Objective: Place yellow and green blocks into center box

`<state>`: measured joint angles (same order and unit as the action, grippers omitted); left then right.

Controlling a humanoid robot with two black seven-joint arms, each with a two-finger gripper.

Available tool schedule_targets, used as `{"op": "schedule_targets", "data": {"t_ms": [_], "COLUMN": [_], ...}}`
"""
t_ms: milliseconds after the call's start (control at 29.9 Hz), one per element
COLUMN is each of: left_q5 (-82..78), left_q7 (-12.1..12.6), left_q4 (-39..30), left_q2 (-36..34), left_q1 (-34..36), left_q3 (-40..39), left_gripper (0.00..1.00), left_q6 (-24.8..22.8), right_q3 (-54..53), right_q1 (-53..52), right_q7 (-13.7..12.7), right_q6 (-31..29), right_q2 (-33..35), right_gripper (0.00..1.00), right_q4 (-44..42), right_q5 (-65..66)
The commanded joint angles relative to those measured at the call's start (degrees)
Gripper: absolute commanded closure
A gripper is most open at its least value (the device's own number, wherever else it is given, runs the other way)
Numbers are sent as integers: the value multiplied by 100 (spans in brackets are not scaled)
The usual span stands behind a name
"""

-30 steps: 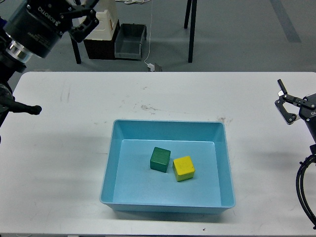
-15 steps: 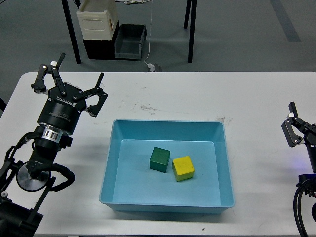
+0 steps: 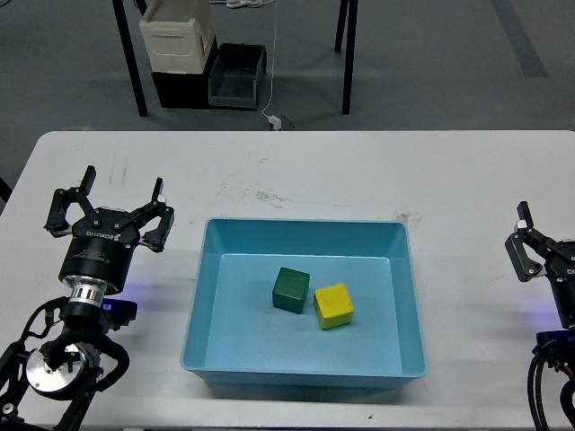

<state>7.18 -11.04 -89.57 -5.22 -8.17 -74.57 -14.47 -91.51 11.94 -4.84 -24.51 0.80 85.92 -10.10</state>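
Green block and yellow block: both resting on floor of blue box, near its middle. Green block to the left and slightly farther back; yellow block to the right and slightly nearer. Adjacent corners just beside each other, possibly touching; contact cannot be confirmed. Both blocks sitting flat, each rotated slightly relative to box walls. Neither block in contact with any box wall.

Blue box: rectangular, open-topped, positioned on white table at centre, nearer the front edge. Table surface marked with faint scuffs behind the box.

Left gripper: positioned over left side of table, left of the box and apart from it. Fingers spread wide, pointing away toward the table's far edge. Nothing held between them. Arm body visible below, running to the lower left corner.

Right gripper: positioned at right edge of view, over right side of table, well apart from the box. Partly cut off by the view's edge; finger separation cannot be told. Nothing seen in its grasp.

Background beyond table: grey floor, black table legs, a dark bin and a cream-coloured container.
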Motion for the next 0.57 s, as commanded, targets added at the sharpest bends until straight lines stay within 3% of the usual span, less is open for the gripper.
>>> {"op": "schedule_targets", "data": {"t_ms": [0, 535], "left_q5": [12, 12], "left_q7": [-30, -39], "left_q4": [-78, -87], "left_q2": [3, 21], "left_q1": [-88, -351], "left_q3": [22, 74], "left_gripper": [0, 0], "left_q6": [23, 14], "right_q3": [19, 37], "right_q1": [36, 458], "right_q7": [0, 18], "right_q6": [-1, 104], "right_q2": [-36, -80], "right_gripper": [0, 0], "right_q4": [3, 82], "right_q5": [0, -18]}}
